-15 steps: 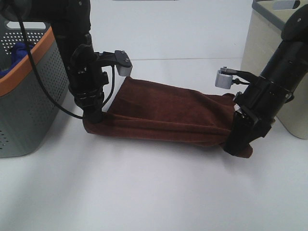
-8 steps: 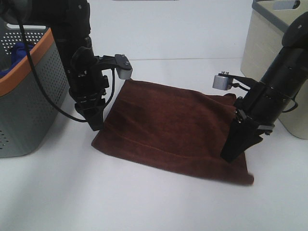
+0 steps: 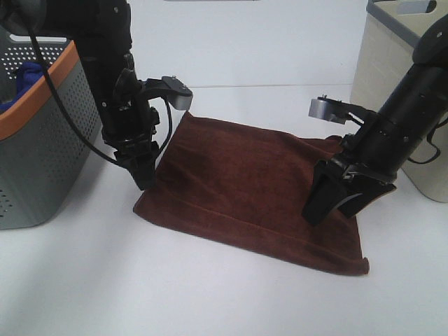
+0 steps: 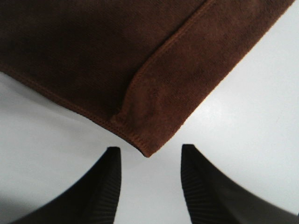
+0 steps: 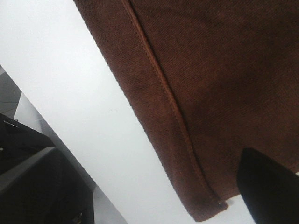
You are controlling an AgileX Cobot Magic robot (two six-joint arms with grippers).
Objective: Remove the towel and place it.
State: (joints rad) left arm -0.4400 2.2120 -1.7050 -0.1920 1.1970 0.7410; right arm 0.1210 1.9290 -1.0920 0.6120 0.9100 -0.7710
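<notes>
The maroon towel (image 3: 252, 185) lies spread flat on the white table, one hemmed edge toward the front. My left gripper (image 3: 143, 178) hangs over the towel's left corner, open. In the left wrist view its fingers (image 4: 105, 186) stand apart with bare table between them, and the folded corner of the towel (image 4: 140, 98) lies just beyond the tips. My right gripper (image 3: 334, 206) stands open above the towel's right side, holding nothing. The right wrist view shows one dark finger (image 5: 268, 191) over the towel (image 5: 219, 70) near its hemmed corner.
A grey perforated basket with an orange rim (image 3: 42, 91) stands at the left with a blue cloth (image 3: 24, 75) inside. A beige bin (image 3: 381, 77) stands at the right, close behind the right arm. White table runs in front of the towel.
Both grippers have opened and let go of the towel. It was bunched and stretched between them, and now it lies unfolded flat. The right gripper has spread wide.
</notes>
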